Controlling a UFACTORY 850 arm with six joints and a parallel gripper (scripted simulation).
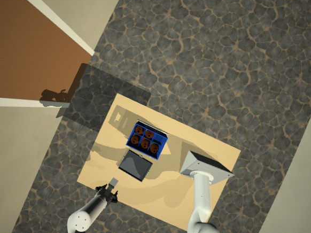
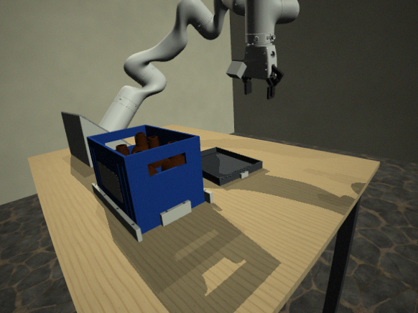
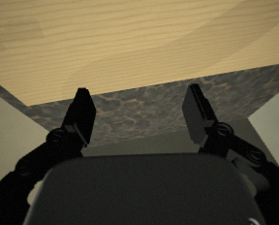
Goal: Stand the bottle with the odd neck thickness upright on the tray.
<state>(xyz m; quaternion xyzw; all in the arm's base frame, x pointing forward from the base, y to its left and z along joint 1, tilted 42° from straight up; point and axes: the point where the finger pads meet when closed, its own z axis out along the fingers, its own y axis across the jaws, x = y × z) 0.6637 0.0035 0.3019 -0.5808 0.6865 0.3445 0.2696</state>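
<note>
A blue crate (image 1: 148, 139) stands on the wooden table and holds several brown bottles (image 1: 145, 139), all upright in its compartments; it also shows in the side view (image 2: 151, 174), with bottle necks (image 2: 143, 143) rising above its rim. A dark flat tray (image 1: 135, 165) lies beside the crate and is empty; it also shows in the side view (image 2: 230, 165). My gripper (image 2: 258, 86) hangs open and empty high above the table's edge, away from crate and tray. In the wrist view the open fingers frame the table edge and the floor below.
The arm's base (image 1: 205, 165) stands on a grey block at one end of the table. Pale stops (image 2: 175, 212) and a rail (image 2: 115, 212) border the crate's foot. A grey panel (image 2: 77, 138) stands behind the crate.
</note>
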